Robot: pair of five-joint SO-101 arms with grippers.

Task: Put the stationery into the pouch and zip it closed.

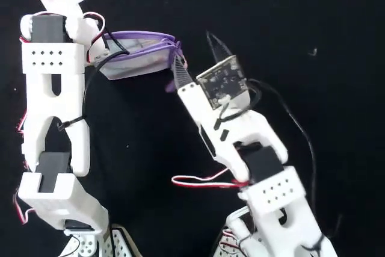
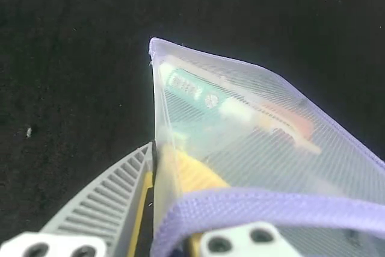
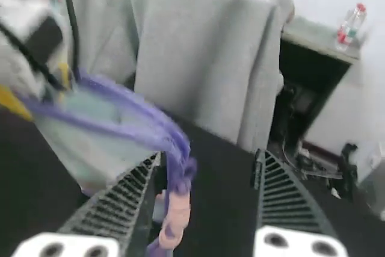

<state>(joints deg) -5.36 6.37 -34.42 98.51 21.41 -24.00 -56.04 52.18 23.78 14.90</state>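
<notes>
Black tabletop (image 1: 337, 58) throughout. A grey curtain (image 3: 198, 46) hangs behind its far edge, and a shelf to the right of the curtain carries a bottle (image 3: 349, 25).

Pouch (image 1: 135, 55): translucent mesh with purple trim. It is held up above the far left of the tabletop, lying crosswise between the two arms. Its underside does not touch the tabletop.

Contents, seen through the mesh in the left wrist view:
- a green item (image 2: 189, 85) toward the far corner;
- an orange item (image 2: 289, 121) beside it.

Both are inside the pouch. What each item is cannot be made out.

Left claw (image 1: 103, 52): pressed together on the left end of the pouch. The purple trim passes between its grey ribbed finger (image 2: 102, 209) and the opposite yellow one.

Right claw (image 3: 207, 167): at the right end of the pouch, with its two ribbed fingers spread well apart. The purple zip end and its pale pink pull tab (image 3: 174, 212) hang just beside one finger (image 3: 120, 209). The other finger stands clear of them. Nothing is pinched between the two.

Zip: how far it has been drawn along the top edge cannot be told.

Red and white wiring (image 1: 198, 180) trails from the right arm over the near middle of the tabletop.
</notes>
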